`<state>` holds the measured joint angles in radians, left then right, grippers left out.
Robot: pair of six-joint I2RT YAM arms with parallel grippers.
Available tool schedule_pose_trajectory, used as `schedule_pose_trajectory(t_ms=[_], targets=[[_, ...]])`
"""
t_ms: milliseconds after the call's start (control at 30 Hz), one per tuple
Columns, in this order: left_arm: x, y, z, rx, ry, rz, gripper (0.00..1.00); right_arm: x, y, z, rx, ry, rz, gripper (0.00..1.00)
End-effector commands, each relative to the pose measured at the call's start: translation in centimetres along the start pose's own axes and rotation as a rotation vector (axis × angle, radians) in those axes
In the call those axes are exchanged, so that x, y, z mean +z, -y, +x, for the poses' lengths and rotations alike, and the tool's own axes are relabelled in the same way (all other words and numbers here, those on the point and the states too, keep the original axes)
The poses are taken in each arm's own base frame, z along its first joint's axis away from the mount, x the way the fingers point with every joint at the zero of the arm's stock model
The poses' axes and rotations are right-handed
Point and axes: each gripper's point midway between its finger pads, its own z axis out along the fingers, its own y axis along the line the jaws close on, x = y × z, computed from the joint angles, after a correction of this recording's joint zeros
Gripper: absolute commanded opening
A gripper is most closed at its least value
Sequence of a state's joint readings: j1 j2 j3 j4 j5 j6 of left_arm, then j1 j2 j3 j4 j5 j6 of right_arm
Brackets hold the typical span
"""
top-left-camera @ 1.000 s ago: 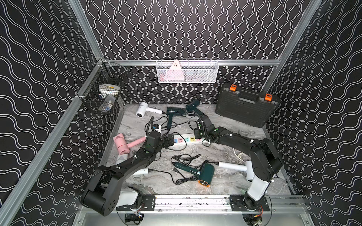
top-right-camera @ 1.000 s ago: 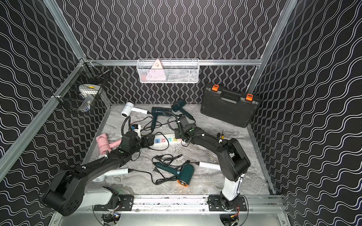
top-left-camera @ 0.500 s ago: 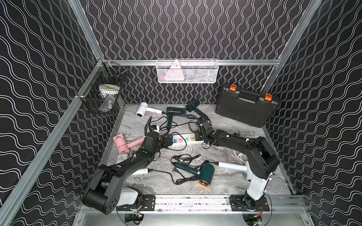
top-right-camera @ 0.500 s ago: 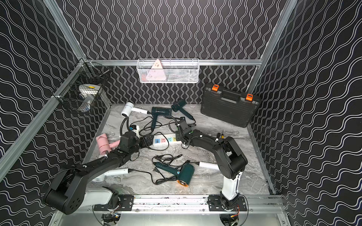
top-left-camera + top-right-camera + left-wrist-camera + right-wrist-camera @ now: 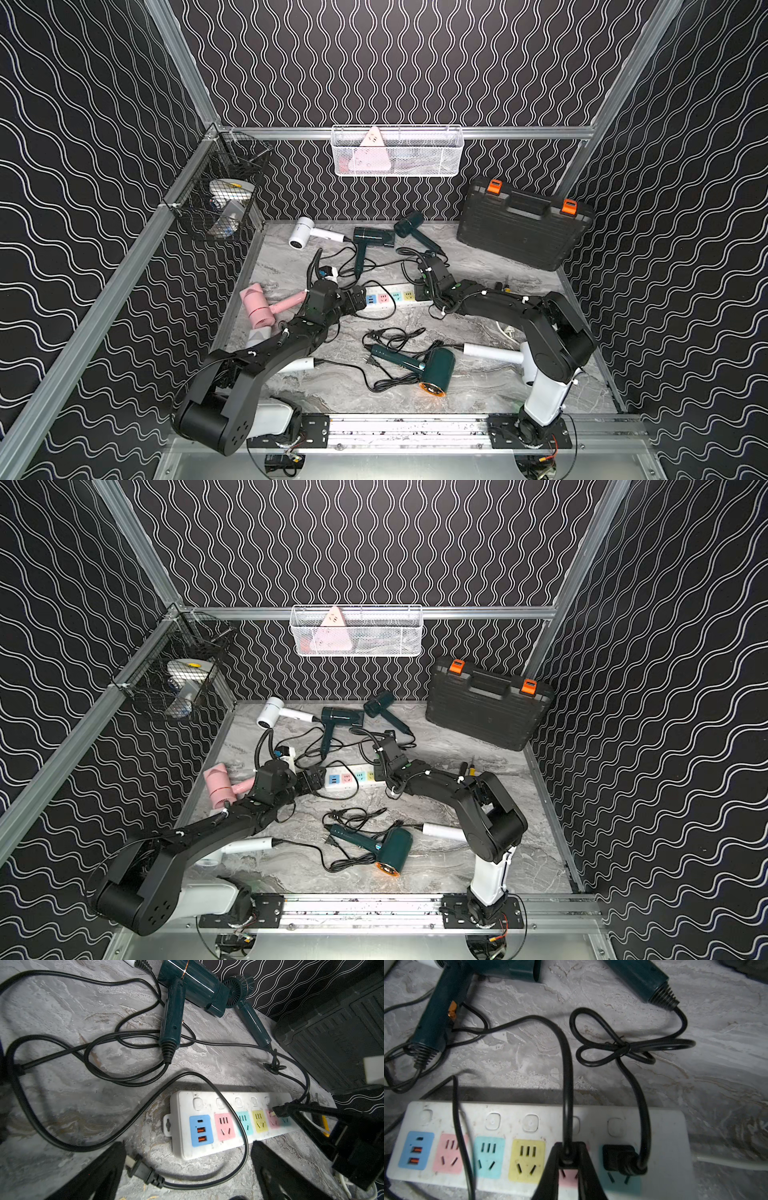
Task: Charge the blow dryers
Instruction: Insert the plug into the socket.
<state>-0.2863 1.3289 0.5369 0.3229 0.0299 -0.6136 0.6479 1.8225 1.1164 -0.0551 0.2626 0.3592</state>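
**Right arm.** The right jaws are pressed together on a black plug (image 5: 278, 1111). It is held at the pink socket beside the teal end socket of the power strip (image 5: 182, 1101). One metal prong is visible at its tip.

**End socket.** In that teal socket a second plug (image 5: 618, 1158) is seated. Its cord, tied in a bow, is led to the handle of the rear green dryer (image 5: 639, 974).

**Left arm.** The left jaws are spread wide at the strip's blue USB end. A loose plug (image 5: 141, 1169) is seen lying on the desk (image 5: 478, 392) between them.

**Remaining blow dryers.** These are distributed over the desk:
- a white dryer (image 5: 301, 237) and a second green dryer (image 5: 372, 237) at the back;
- a pink dryer (image 5: 257, 305) beside the left arm;
- a front green dryer (image 5: 436, 365) and a front white dryer (image 5: 494, 353) nearer the rail.

A black toolcase (image 5: 523, 224) is placed at the back right.
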Motion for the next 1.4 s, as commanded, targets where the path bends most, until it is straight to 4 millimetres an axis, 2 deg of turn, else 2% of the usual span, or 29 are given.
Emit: schedule_pose_trajectory(t_ms=[0,367,633,967,1100,1200,1367], targets=[[-0.1,0.5,-0.9,0.011,0.04,0.02,0.99,-0.3,0.3,0.6,0.005,-0.022,0.009,0.0],[-0.2,0.3,-1.1,0.017,0.05,0.012,0.99,-0.4,0.7,2.6,0.008,-0.043,0.014,0.0],[-0.4,0.0,-1.2,0.024,0.062,-0.002,0.99,-0.3,1.7,5.4,-0.045,-0.036,0.051,0.0],[-0.6,-0.1,-1.3,0.03,0.075,-0.009,0.99,-0.3,2.1,7.7,-0.077,-0.062,0.065,0.0],[-0.7,-0.1,-1.4,0.029,0.078,-0.006,0.99,0.3,2.4,8.8,-0.069,-0.094,0.082,0.0],[-0.7,-0.1,-1.4,0.027,0.08,-0.01,0.99,1.1,2.8,8.6,-0.056,-0.095,0.114,0.0],[-0.9,-0.2,-1.5,0.024,0.09,-0.008,0.99,1.9,3.6,5.7,-0.009,-0.046,0.168,0.0]])
